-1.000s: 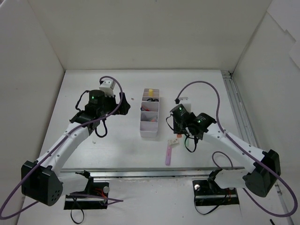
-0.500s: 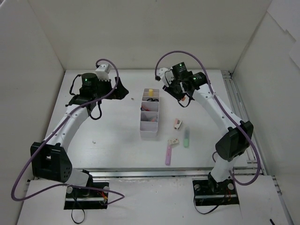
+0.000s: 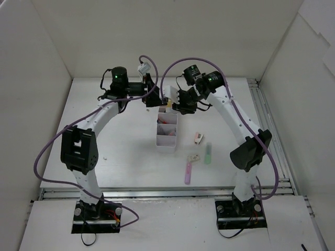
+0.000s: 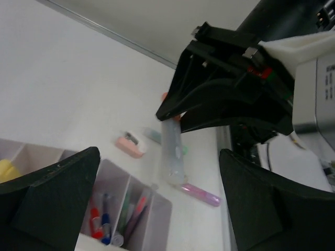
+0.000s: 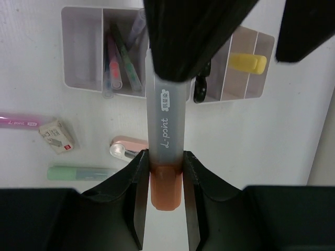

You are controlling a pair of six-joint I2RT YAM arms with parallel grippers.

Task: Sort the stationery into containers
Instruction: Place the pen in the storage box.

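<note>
Right gripper (image 5: 166, 172) clamps an orange-tipped highlighter (image 5: 165, 130) above the white organiser tray (image 5: 78, 47), while the left gripper (image 4: 157, 175) hovers opposite, jaws spread wide.

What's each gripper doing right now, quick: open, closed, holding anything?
Left gripper: open, holding nothing.
Right gripper: closed on the orange highlighter.

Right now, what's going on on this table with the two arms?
The right end effector grips an orange-capped highlighter near the far end of the white organiser tray. The left end effector hangs open beside it. A green highlighter, a purple pen, an eraser and a pink item lie loose beside the tray.
</note>
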